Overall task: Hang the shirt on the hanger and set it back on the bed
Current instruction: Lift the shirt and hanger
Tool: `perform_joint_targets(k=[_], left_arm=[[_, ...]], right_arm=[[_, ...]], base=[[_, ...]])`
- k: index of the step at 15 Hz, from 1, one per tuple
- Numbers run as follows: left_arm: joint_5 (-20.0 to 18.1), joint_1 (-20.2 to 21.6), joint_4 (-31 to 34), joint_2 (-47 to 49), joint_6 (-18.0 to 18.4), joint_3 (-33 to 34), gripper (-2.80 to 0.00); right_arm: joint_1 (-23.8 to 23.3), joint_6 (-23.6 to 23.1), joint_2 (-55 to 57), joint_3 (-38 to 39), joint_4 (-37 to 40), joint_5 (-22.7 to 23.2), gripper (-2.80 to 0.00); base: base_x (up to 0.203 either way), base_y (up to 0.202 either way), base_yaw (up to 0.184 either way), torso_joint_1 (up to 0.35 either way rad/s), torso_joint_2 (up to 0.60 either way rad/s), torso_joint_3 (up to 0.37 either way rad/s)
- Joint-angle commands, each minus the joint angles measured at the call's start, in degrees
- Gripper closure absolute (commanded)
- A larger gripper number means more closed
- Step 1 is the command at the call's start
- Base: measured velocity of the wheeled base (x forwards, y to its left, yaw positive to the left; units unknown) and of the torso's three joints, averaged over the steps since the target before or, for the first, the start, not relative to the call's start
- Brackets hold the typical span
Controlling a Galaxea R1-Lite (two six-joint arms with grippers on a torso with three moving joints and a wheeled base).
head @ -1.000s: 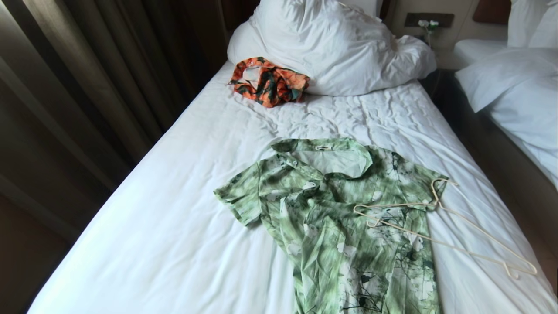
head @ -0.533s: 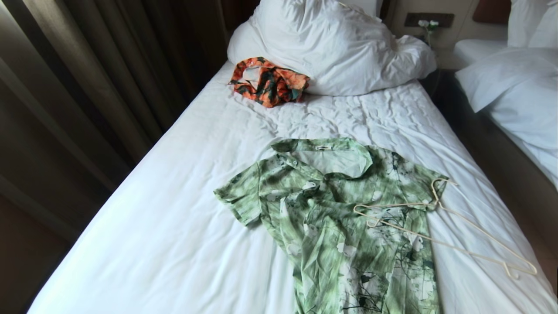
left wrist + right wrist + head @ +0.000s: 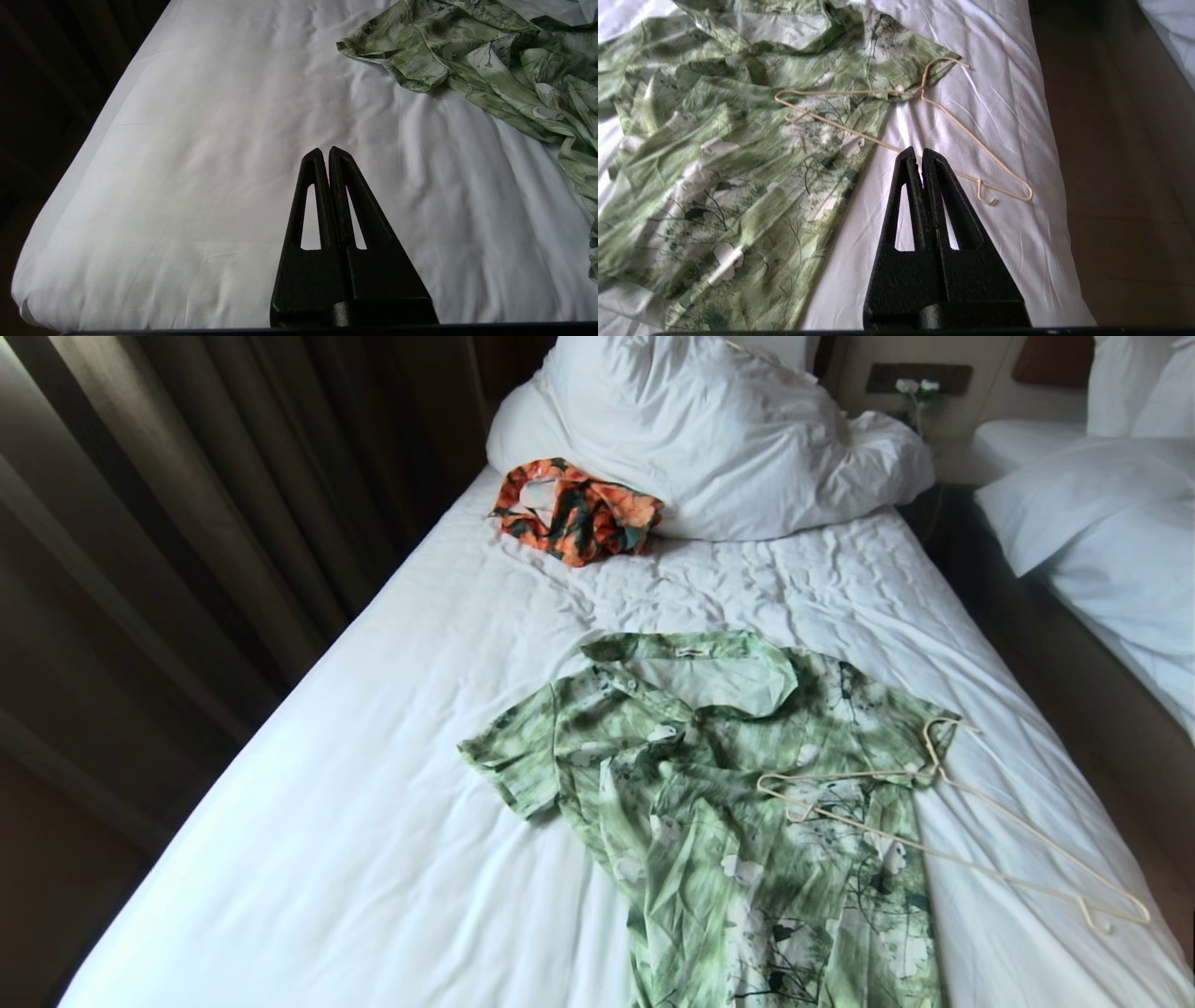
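Green and white, the shirt (image 3: 719,803) lies flat on the bed (image 3: 373,803), collar toward the pillow (image 3: 709,429). The hanger (image 3: 943,821) rests partly on the shirt's right side, partly on the sheet. Nothing is picked up, so the job looks to be at its start. The right end effector (image 3: 922,154) is pinched closed and empty, above the sheet with the hanger's wire just past its tips. It would need to open to grab it. The left end effector (image 3: 325,153) is closed too, over bare sheet, well apart from the shirt.
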Motion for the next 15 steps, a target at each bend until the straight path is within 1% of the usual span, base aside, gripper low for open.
perform_joint_targets(k=[1, 5, 8, 11, 13, 15], left_arm=[[0.0, 0.0, 0.0, 0.0, 0.0, 0.0, 0.0], [0.0, 0.0, 0.0, 0.0, 0.0, 0.1, 0.0], [0.0, 0.0, 0.0, 0.0, 0.0, 0.1, 0.0], [0.0, 0.0, 0.1, 0.0, 0.0, 0.0, 0.0], [0.0, 0.0, 0.0, 0.0, 0.0, 0.1, 0.0], [0.0, 0.0, 0.0, 0.0, 0.0, 0.1, 0.0]], right_arm=[[0.0, 1.1, 10.3, -6.6, -0.1, 0.1, 0.0], [0.0, 4.1, 29.7, -22.8, -0.1, 0.3, 0.0], [0.0, 6.6, 43.5, -31.6, 0.8, 0.4, 0.0], [-0.2, 10.7, 56.2, -39.6, 4.5, 1.2, 0.0], [-0.8, 11.5, 63.6, -43.7, 8.9, 2.7, 0.0], [-3.1, 11.4, 72.3, -48.8, 13.3, 7.3, 0.0]], base=[[0.0, 0.0, 0.0, 0.0, 0.0, 0.0], [0.0, 0.0, 0.0, 0.0, 0.0, 0.0], [0.0, 0.0, 0.0, 0.0, 0.0, 0.0], [0.0, 0.0, 0.0, 0.0, 0.0, 0.0], [0.0, 0.0, 0.0, 0.0, 0.0, 0.0], [0.0, 0.0, 0.0, 0.0, 0.0, 0.0]])
